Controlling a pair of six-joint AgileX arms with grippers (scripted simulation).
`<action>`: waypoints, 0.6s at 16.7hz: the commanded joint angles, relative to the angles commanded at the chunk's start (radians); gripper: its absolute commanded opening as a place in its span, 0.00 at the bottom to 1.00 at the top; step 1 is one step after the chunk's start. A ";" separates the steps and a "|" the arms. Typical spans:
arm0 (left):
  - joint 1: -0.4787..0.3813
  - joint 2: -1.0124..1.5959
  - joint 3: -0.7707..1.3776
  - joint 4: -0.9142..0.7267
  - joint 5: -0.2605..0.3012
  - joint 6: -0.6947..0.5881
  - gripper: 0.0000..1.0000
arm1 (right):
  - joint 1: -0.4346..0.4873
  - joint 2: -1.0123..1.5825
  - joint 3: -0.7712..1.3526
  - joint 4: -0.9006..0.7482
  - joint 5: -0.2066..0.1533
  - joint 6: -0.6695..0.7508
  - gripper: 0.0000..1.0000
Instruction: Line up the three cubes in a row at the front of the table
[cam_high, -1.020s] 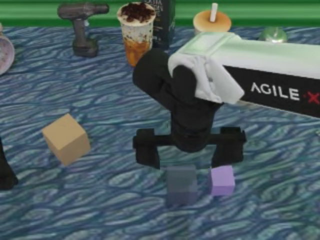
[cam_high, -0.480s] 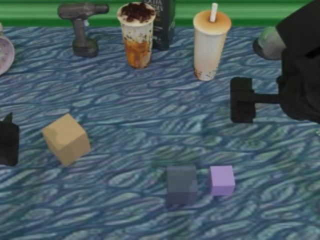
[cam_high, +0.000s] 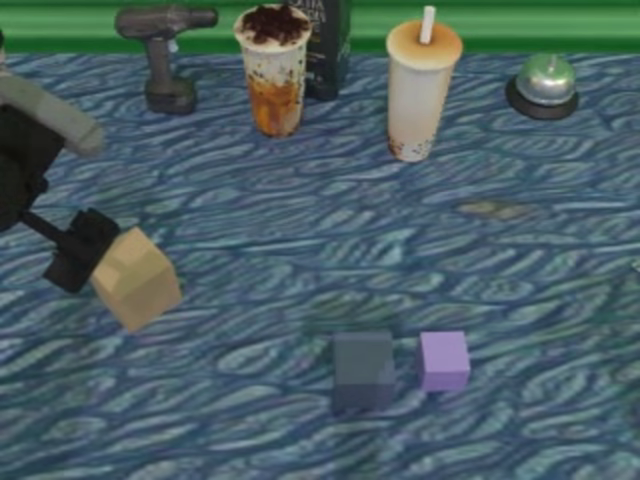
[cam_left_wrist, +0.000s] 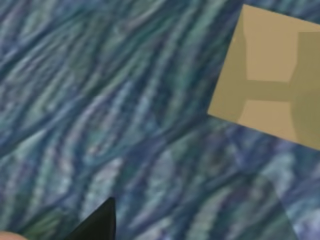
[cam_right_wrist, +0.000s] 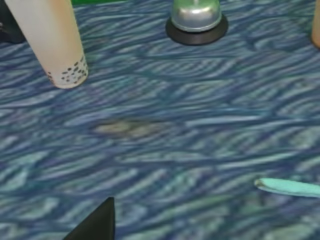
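Landmark: the slate cube (cam_high: 363, 371), sitting at the front of the table (cam_high: 300, 220).
My left gripper (cam_high: 85, 255): well to the slate cube's left and a little farther back, just left of and behind the tan cube (cam_high: 135, 278), not yet over it; I cannot tell how wide my fingers stand, and nothing is in them.
Tan cube: left of the slate cube, turned askew, out of line. Left to do, I judge: grasp it and set it beside the slate cube.
Purple cube (cam_high: 444, 360): just right of the slate cube, a narrow gap between. This pair looks placed.
My right arm: out of the top view.
Surface: flat wavy blue-teal pattern, open room left of the slate cube.
Back edge: drill (cam_high: 165, 45), two drinks (cam_high: 275, 65), bell (cam_high: 545, 82), well behind.
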 joint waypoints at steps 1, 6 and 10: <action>-0.010 0.083 0.062 -0.046 0.000 0.026 1.00 | -0.034 -0.080 -0.071 0.048 -0.012 -0.032 1.00; -0.051 0.420 0.325 -0.225 0.001 0.135 1.00 | -0.167 -0.393 -0.347 0.271 -0.092 -0.152 1.00; -0.070 0.575 0.453 -0.301 0.002 0.185 1.00 | -0.222 -0.533 -0.455 0.381 -0.149 -0.194 1.00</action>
